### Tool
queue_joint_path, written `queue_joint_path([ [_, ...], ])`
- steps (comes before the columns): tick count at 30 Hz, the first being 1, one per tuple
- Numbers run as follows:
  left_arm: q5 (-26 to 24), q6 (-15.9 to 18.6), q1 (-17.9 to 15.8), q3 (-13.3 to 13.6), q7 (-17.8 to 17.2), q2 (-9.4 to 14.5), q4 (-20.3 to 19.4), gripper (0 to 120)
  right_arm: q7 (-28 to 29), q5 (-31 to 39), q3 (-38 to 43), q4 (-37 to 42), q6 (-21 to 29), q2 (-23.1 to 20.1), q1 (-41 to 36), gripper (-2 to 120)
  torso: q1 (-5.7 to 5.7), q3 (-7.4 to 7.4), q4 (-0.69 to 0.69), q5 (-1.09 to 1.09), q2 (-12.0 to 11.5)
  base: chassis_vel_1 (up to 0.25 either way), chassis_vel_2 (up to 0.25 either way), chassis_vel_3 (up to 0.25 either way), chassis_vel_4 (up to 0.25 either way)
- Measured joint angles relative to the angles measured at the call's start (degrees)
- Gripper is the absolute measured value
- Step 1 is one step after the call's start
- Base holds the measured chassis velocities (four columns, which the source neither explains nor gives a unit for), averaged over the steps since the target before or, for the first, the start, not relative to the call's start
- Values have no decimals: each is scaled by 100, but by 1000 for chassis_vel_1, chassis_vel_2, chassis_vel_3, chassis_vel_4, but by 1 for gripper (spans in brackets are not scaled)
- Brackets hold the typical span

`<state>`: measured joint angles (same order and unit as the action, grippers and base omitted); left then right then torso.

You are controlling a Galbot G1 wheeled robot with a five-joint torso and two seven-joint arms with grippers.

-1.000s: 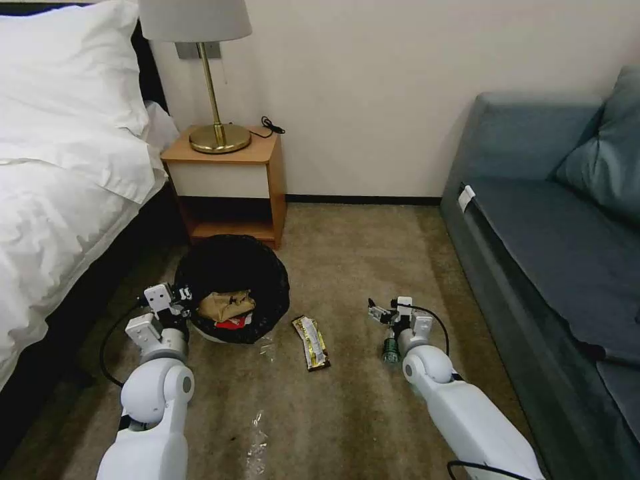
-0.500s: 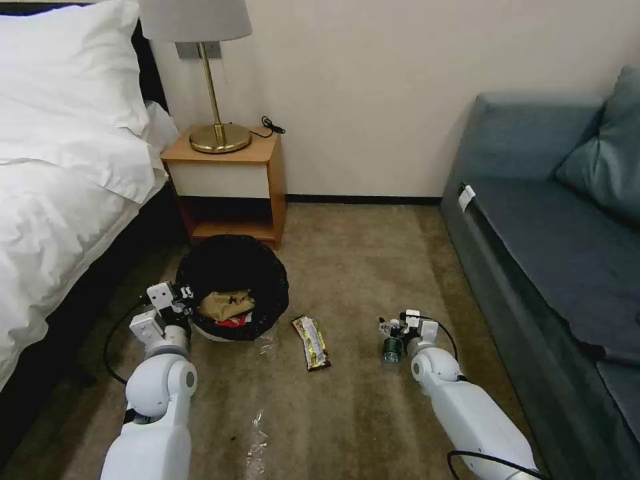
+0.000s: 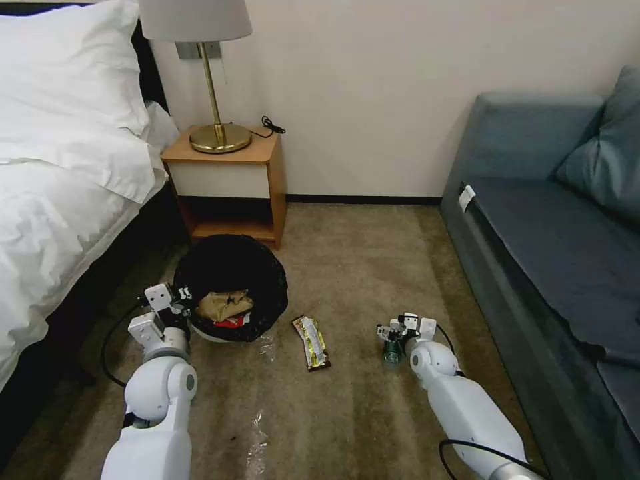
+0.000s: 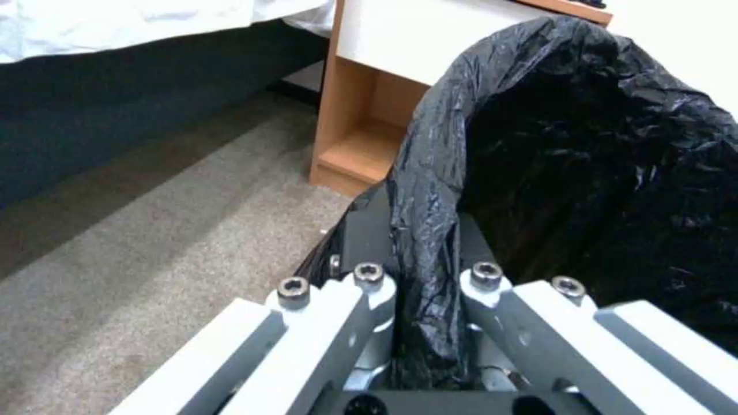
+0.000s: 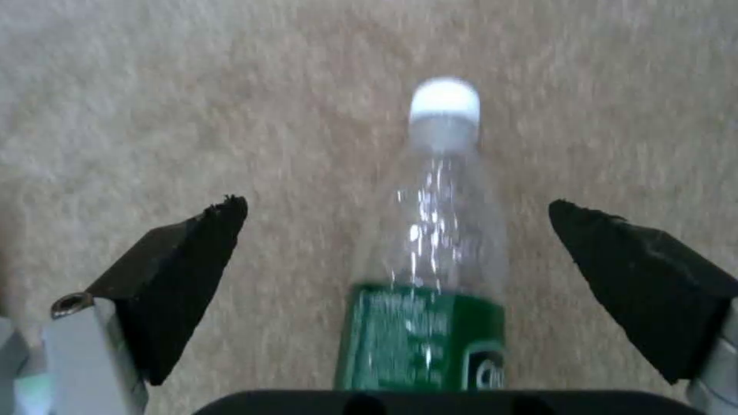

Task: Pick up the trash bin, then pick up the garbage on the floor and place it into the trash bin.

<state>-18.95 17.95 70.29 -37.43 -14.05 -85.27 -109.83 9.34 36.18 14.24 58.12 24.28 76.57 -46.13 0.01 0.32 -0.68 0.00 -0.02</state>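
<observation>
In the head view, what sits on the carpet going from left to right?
Left gripper holding the bin's rim → bin → snack wrapper → bottle with the open right gripper around it.

Bottle [image 5: 426, 300] base (green label) visible beside wrist.

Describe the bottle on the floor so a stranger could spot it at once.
Start at the grey sofa; on the carpet before it, the right claw straddles the bottle, open. Unlike the flat snack wrapper nearby, it is clear plastic with a white cap and green label.
</observation>
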Motion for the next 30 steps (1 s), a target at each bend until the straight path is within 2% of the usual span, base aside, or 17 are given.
queue_joint_path([
  [17,44,4,-25,47,-21,-44,-6,4,-82,-227,343,-182,376,205,49,100,0,0,-1,-1,0,0,0,0,0],
  [28,50,3,-1,24,-39,-45,-13,4,-262,-484,322,-513,248,206,107,100,0,0,0,-1,0,0,0,0,0],
  [30,59,3,-3,50,-51,-56,-16,4,-349,-570,335,-591,145,218,107,94,0,0,-1,-1,0,0,0,0,0],
])
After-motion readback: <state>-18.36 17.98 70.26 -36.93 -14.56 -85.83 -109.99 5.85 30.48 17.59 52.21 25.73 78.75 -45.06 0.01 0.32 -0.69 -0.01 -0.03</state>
